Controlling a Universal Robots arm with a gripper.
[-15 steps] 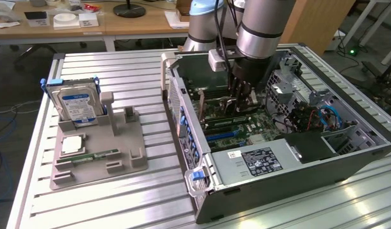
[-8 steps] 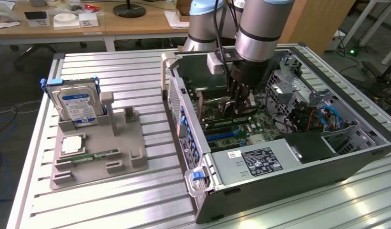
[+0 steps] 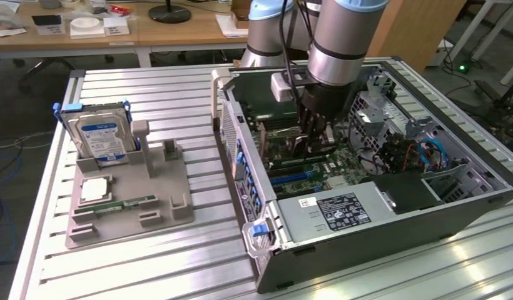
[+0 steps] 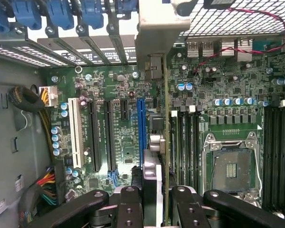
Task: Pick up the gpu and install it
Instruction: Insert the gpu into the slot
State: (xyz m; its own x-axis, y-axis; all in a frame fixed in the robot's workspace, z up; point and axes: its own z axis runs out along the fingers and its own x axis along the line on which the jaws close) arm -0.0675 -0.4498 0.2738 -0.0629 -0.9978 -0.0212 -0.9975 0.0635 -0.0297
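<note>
Slatted metal table (image 3: 156, 100), two loads on it.
You have a grey holder tray (image 3: 131, 209) lying flat toward the exterior view's left, with a hard drive (image 3: 102, 137) standing in it, and an open computer case (image 3: 381, 219) resting on its side toward the exterior view's right. Tray and case sit near each other, not touching.
</note>
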